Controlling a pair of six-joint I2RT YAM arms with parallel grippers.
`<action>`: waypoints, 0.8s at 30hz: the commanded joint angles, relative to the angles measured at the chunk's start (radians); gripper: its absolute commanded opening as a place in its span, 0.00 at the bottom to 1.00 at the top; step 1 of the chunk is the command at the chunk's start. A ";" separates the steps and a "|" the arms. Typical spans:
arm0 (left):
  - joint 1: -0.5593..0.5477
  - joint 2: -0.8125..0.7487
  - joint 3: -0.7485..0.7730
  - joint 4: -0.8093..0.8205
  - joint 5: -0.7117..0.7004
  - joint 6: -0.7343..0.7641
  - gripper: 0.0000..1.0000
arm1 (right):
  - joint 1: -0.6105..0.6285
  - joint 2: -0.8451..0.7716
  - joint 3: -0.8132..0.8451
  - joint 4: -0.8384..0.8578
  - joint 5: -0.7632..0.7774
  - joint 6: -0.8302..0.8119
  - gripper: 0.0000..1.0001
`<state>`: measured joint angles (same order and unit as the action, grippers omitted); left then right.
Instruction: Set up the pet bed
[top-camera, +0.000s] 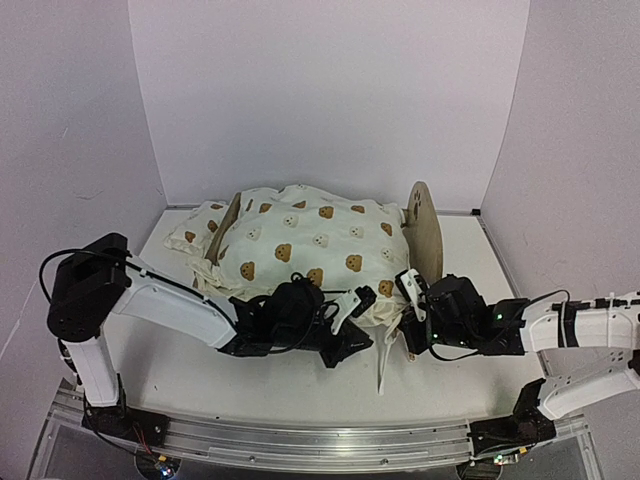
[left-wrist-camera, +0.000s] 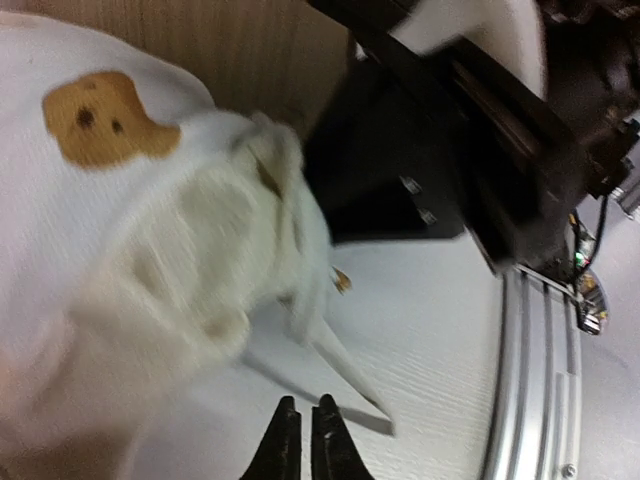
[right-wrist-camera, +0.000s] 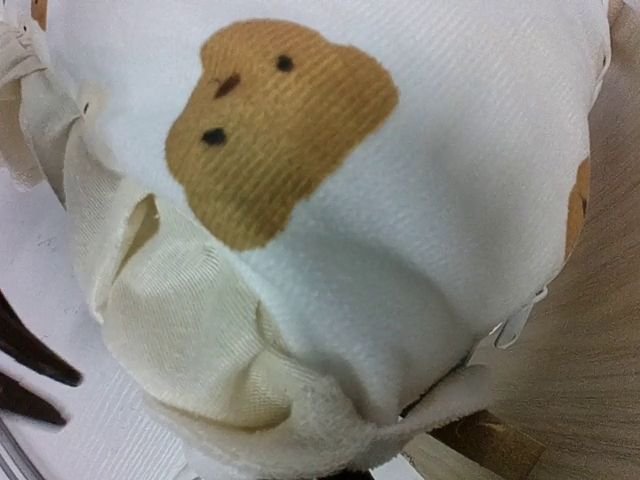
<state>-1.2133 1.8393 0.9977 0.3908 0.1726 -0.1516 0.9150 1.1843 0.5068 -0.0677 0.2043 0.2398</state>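
Pet-bed setup, midway | light plywood pet bed (top-camera: 425, 232) with rounded end boards stands just beyond my arms | cream bear-print ruffled cushion (top-camera: 300, 240) heaped on it, bulging over the near side | my left gripper (left-wrist-camera: 304, 442) barely parted, empty | my right gripper (top-camera: 408, 292) closed, apparently pinching the cushion's near corner | left: seat it flat.

the top camera looks down over the whole desk (top-camera: 200, 385) from above and behind my bases. my left wrist camera, left end effector (left-wrist-camera: 304, 440) at its bottom edge, faces the cushion (left-wrist-camera: 130, 220) corner closely; the right one shares it, closer still.
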 joint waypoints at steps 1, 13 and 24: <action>0.012 0.140 0.178 0.035 -0.122 0.047 0.02 | -0.006 -0.050 -0.011 0.081 -0.019 -0.020 0.00; -0.025 0.205 0.278 0.081 -0.236 0.139 0.00 | -0.007 -0.031 -0.005 0.099 -0.030 0.003 0.00; -0.027 0.195 0.276 0.102 -0.042 0.131 0.17 | -0.007 -0.028 -0.006 0.002 0.051 0.065 0.00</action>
<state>-1.2366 2.0686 1.2453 0.4377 0.0628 -0.0223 0.9119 1.1633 0.4942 -0.0448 0.2043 0.2745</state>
